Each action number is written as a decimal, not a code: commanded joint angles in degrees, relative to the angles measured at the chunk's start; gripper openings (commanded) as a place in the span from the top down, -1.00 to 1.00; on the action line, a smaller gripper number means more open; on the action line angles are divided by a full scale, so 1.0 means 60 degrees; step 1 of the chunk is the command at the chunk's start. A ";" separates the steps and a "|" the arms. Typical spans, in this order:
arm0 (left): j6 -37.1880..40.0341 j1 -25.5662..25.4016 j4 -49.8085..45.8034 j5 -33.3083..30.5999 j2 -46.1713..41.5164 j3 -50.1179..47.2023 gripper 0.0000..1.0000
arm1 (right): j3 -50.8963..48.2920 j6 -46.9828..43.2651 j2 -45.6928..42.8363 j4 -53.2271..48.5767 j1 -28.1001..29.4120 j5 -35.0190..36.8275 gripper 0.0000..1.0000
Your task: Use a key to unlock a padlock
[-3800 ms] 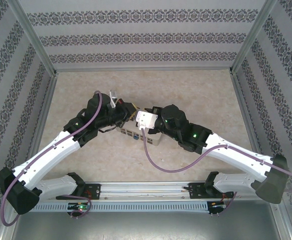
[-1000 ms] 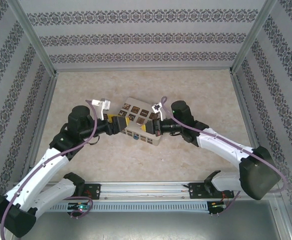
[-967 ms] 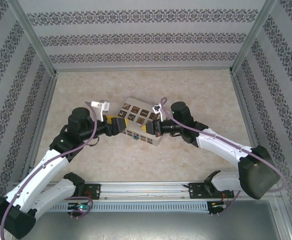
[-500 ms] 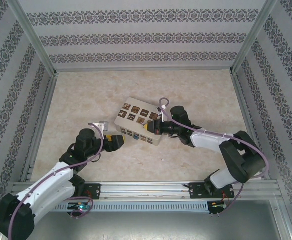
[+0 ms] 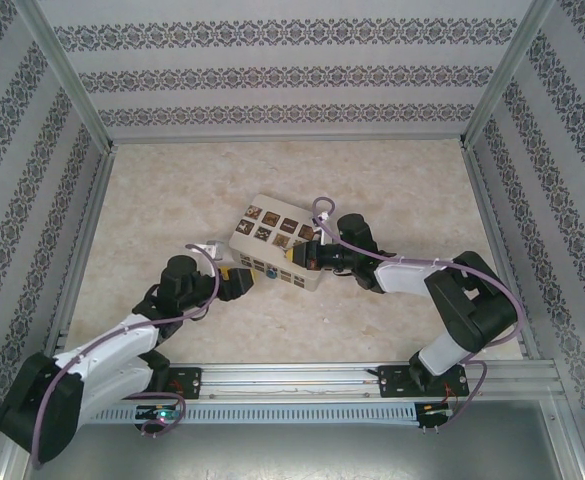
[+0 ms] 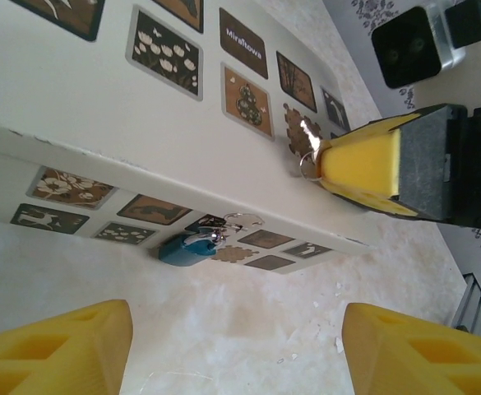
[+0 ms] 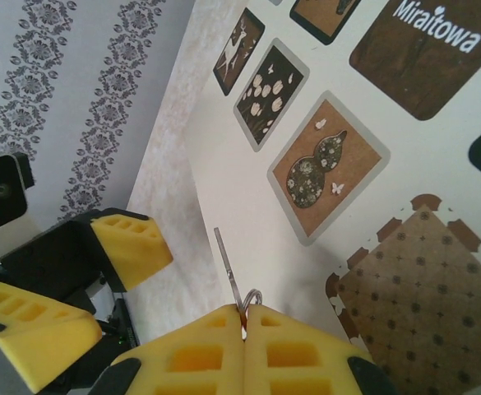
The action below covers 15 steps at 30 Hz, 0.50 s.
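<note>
Here, the right tool (image 7: 244,319) pinched a thin silvery metal key (image 7: 226,260), head hidden; the left tool (image 6: 236,350) gaped empty facing a small teal-blue padlock (image 6: 182,249).

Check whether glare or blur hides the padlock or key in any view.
Left wrist view: the padlock is fairly sharp, though glare whitens its shackle; the key, pinched in the right gripper, is mostly a bright glint. Right wrist view: the key's blade reads crisp against the box. Top view: evenly lit, but both are too small to make out.

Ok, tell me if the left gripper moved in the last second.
Yes: the left gripper has come down, now off the near left corner of the cream box.
</note>
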 commanded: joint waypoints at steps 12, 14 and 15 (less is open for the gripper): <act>0.0326 -0.0281 0.2648 0.0187 0.3077 0.0602 -0.30 | -0.0139 -0.0377 0.0515 -0.0677 -0.0080 0.0272 1.00; 0.0337 -0.0373 0.2841 0.0120 0.3457 0.0710 -0.29 | -0.0126 -0.0382 0.0500 -0.0698 -0.0080 0.0285 1.00; 0.0328 -0.0426 0.2972 0.0102 0.3678 0.0764 -0.29 | -0.0124 -0.0394 0.0489 -0.0730 -0.0080 0.0286 1.00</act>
